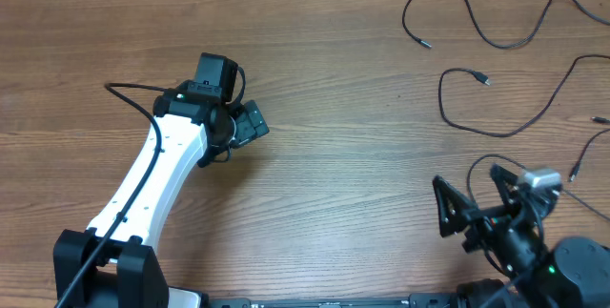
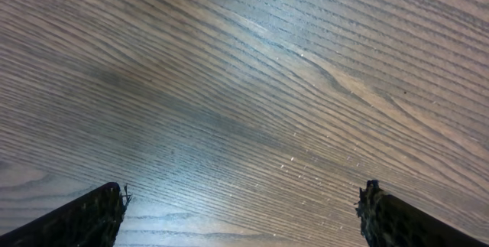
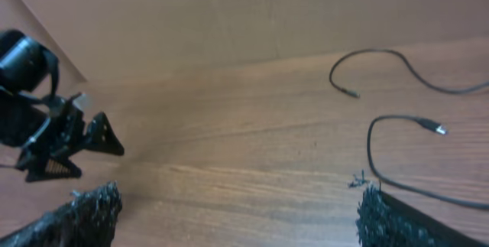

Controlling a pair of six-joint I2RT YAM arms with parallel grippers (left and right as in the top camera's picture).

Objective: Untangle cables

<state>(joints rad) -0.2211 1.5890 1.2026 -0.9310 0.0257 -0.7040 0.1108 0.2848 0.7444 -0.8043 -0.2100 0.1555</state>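
Several thin black cables lie loose and apart at the table's far right. One cable [image 1: 457, 3] [image 3: 405, 60] curls along the top. A second cable [image 1: 496, 129] [image 3: 372, 151] with a silver-tipped plug loops below it. More cable ends [image 1: 577, 169] run off the right edge. My left gripper [image 1: 250, 125] [image 2: 246, 192] hangs open over bare wood at centre left, far from the cables. At the front right, my right gripper [image 1: 465, 176] [image 3: 241, 195] is open and holds nothing. It points toward the second cable's loop, which passes just beyond its right fingertip [image 3: 374, 205].
The wooden table [image 1: 334, 184] stretches between the two arms. The left arm's white link [image 1: 157, 170] runs diagonally from the front left. In the right wrist view the left gripper head [image 3: 61, 144] shows at far left, and a tan wall [image 3: 229, 10] stands behind the table.
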